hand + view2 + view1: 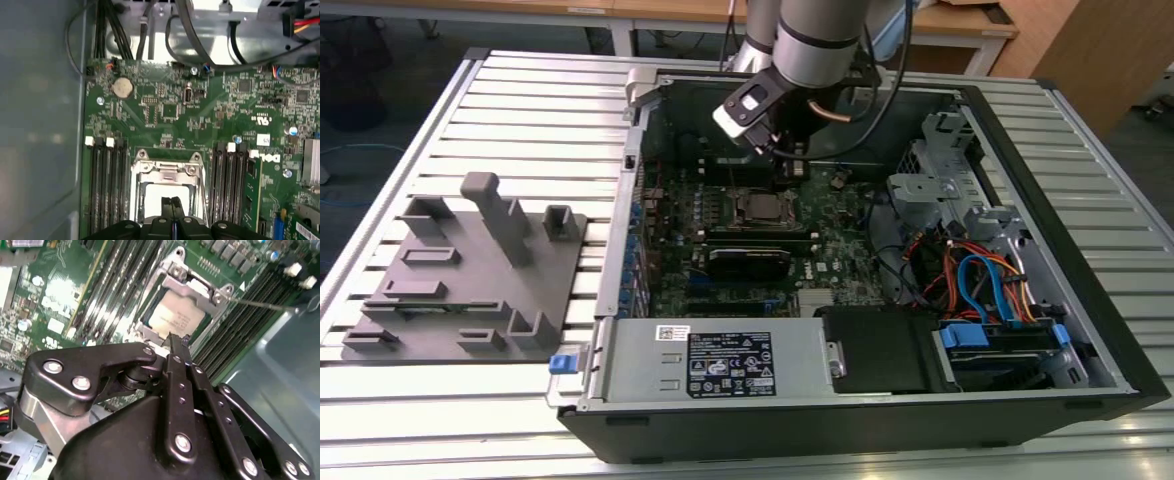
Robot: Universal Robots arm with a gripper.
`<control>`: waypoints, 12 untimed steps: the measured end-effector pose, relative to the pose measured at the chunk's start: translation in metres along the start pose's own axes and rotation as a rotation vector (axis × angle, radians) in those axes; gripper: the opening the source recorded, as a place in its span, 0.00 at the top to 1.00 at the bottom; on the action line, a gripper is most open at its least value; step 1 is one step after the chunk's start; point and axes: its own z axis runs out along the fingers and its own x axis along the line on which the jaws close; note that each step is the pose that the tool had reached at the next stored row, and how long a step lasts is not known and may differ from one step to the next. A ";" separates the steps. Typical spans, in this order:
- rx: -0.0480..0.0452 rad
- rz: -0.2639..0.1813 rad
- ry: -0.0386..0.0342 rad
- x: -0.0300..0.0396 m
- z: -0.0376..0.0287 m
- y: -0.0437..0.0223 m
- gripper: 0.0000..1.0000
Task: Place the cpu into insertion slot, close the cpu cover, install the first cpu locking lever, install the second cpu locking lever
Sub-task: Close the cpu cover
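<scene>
Black metal fingers of the gripper (pixel 176 342) were pressed together at their tips, with nothing visible between them. In both wrist views the joined tips hung over the near edge of the socket. Whether they touched it could not be told.

The cpu (pixel 172 319) lay straight ahead of those tips, along the line the fingers pointed. Its silvery-grey top sat flat and square in the insertion slot (pixel 758 207). The cpu cover (pixel 192 286) was down over it, and its silver frame ringed the chip, which showed through the window. The first wrist view gave the same picture: fingertips (pixel 172 204) centred on the frame's near side, with the cover's hinge end (pixel 167 170) beyond them.

A thin wire locking lever (pixel 265 304) ran out from one corner of the cover toward the grey case wall (pixel 280 375). It appeared to stand free rather than tucked under its catch, so by my reading the placing and covering were done and the levers were the work in hand.

Long black memory slots (pixel 107 185) flanked the socket on both sides, parallel to the fingers' line. Past them the green motherboard (pixel 200 125) carried a coin cell (pixel 122 87). In the exterior view the arm (pixel 821 40) reached down into the open computer case (pixel 1067 330) above the socket, well apart from the grey power supply (pixel 720 362).
</scene>
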 end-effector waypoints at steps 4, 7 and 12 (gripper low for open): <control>0.0055 -0.002 0.0000 -0.0016 0.0035 -0.0059 0.89; 0.0057 -0.002 0.0001 -0.0015 0.0066 -0.0116 0.89; 0.0057 -0.002 0.0002 -0.0015 0.0133 -0.0203 0.89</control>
